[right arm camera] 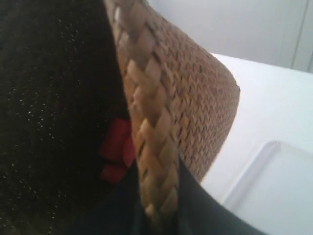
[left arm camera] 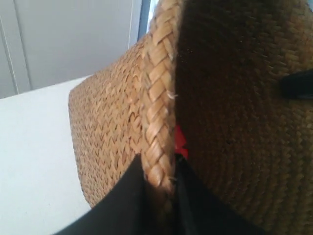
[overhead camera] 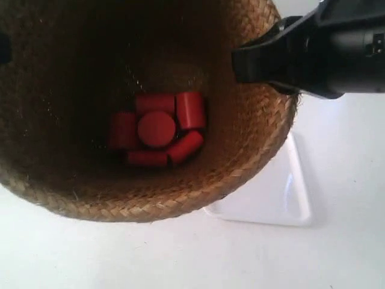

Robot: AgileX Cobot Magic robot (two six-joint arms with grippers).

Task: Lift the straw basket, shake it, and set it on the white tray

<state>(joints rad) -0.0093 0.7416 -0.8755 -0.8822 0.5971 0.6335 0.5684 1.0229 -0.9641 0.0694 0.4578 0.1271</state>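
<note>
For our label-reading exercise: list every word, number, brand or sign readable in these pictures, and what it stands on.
None readable. The straw basket, the red cylinders in it and the white tray show no writing.
A pale speck on the arm at the exterior view's right is unreadably blurred.

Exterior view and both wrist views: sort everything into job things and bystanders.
Job: straw basket, white tray, left gripper and right gripper, each clamped on the basket's rim.
Bystanders: red cylinders inside the basket, white table.
</note>
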